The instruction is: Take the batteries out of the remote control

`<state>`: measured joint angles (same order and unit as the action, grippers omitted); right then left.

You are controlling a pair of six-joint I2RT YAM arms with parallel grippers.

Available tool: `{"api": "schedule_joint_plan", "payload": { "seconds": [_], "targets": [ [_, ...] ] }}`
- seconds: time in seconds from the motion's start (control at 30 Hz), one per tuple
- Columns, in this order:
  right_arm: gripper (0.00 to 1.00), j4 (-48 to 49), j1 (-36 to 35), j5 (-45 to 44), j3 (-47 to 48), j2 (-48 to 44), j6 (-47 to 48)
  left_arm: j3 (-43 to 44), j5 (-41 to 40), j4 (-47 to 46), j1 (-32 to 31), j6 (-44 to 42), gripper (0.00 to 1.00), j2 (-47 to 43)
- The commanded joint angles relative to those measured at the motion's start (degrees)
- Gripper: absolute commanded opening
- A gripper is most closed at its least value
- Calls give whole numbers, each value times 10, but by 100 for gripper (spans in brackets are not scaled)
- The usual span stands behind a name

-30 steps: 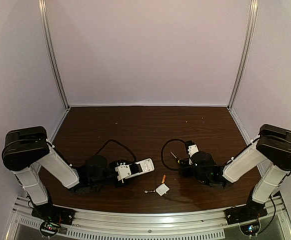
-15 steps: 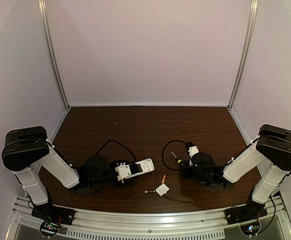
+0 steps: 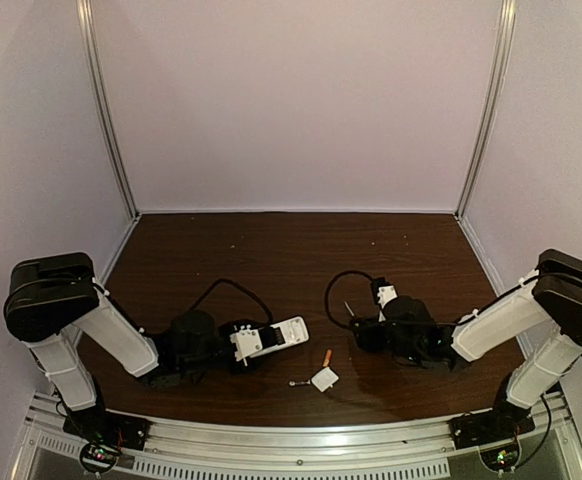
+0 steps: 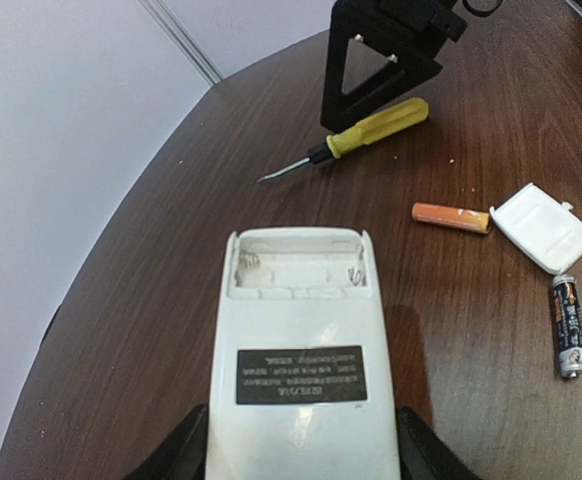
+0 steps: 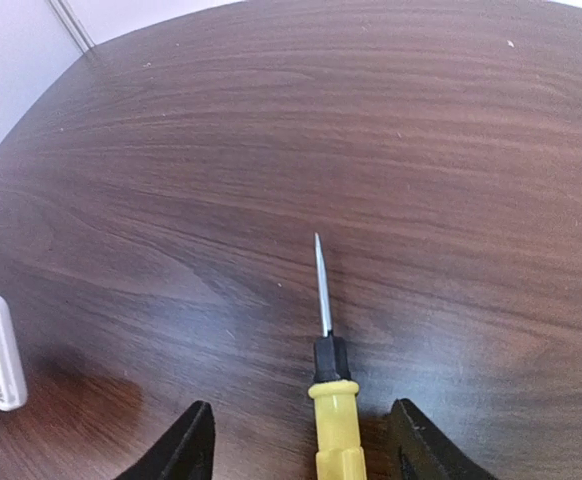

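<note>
Just spread my right pincer (image 5: 306, 440), screwdriver (image 5: 337, 432) lying loose inside it; left pincer (image 4: 303, 450) grips the remote control (image 4: 301, 330).

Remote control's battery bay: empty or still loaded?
Empty. On the remote control, the bay holds only springs; orange battery and dark battery lie on the table.

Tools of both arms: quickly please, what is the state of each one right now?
Left tool: closed on the remote control.
Right tool: open, astride the yellow screwdriver, not gripping it.
</note>
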<state>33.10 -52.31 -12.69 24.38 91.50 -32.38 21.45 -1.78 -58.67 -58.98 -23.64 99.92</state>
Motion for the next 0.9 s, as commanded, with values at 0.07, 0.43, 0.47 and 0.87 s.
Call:
{"api": "schedule_joint_plan", "payload": {
  "seconds": [0.07, 0.43, 0.47, 0.87],
  "targets": [
    [78, -98, 1, -43, 43, -79, 30, 13, -6, -38, -1, 17, 0, -8],
    [100, -166, 0, -72, 98, -155, 55, 26, -78, -53, -2, 74, 0, -9],
    [100, -171, -1, -76, 104, -152, 55, 35, -86, -41, -2, 89, 0, -10],
    [100, -205, 0, -149, 164, -84, 30, 111, -193, 78, -1, 244, 0, -4]
  ]
}}
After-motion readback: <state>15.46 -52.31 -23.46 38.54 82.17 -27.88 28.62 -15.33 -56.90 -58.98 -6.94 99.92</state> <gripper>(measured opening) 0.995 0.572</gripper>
